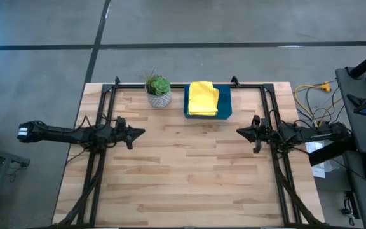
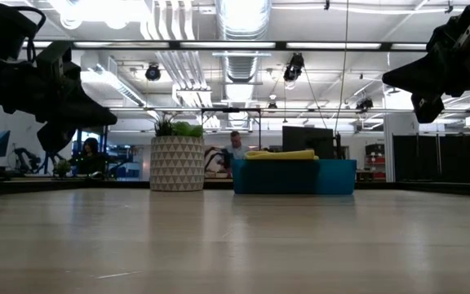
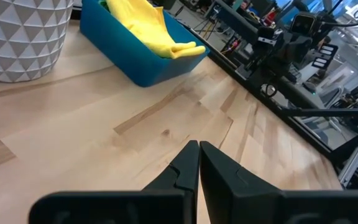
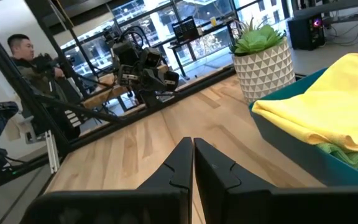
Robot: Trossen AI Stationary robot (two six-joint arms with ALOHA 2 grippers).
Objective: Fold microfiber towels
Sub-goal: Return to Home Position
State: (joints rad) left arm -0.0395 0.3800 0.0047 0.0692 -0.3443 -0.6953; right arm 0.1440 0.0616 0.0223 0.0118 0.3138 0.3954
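- Yellow towel point(image 1: 203, 98) is lying folded on top of the stack in the blue tray point(image 1: 226, 102), covering most of the tray's inside.
- It is showing as a neat rectangle from above. The long side is running from the table's far edge toward the near one.
- The cloth is looking soft and thick, with rounded fold edges and a few shallow creases.
- In the low view the yellow layer is poking up just over the tray rim.
- In the left wrist view one folded edge is drooping over the rim.
- A sliver of green towel point(image 4: 353, 155) is peeking out right beneath the yellow one. I can't tell what is lying lower in the stack.
- The tray is sitting at the far edge of the table point(image 1: 189, 178), roughly mid-way along it.
- A potted plant point(image 1: 159, 91) in a white patterned pot is standing just beside the tray, on the side toward the table's left edge, not touching it.
- Left hand point(image 1: 142, 132) is hanging near the left edge, raised off the table and pointing inward. Its fingers point(image 3: 188, 165) are pressing together, gripping nothing.
- Right hand point(image 1: 239, 132) is mirroring it near the right edge, also raised. Its fingers point(image 4: 182, 162) are closed on nothing.
- Both hands are sitting well apart from the tray and the towels.
- A person point(image 4: 27, 56) is sitting in the room beyond the table.
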